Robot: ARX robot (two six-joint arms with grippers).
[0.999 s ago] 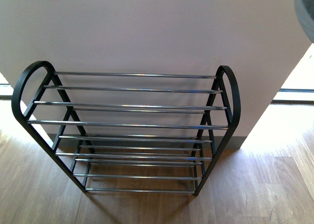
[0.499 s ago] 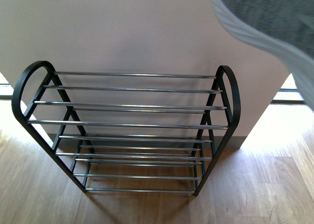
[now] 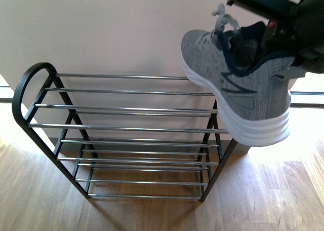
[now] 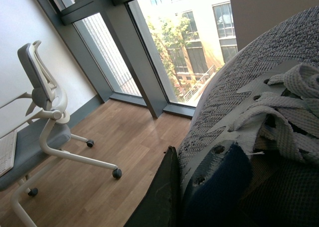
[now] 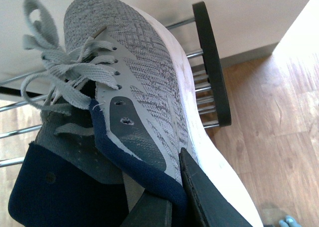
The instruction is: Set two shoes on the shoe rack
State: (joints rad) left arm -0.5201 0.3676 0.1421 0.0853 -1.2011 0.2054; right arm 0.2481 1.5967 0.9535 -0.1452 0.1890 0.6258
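At the upper right of the front frame, my right fingers are clenched on the navy collar of one grey sneaker. I hold it in the air with its toe toward the wall, covering the right end of the shoe rack. My left fingers grasp the second sneaker at its collar, filling the right of the left wrist frame.

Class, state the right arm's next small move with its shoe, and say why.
Probably lower the shoe onto the top rods of the rack. The right gripper clamps the shoe's collar, and the shoe hangs over the rack's right end, not yet resting on any rod.
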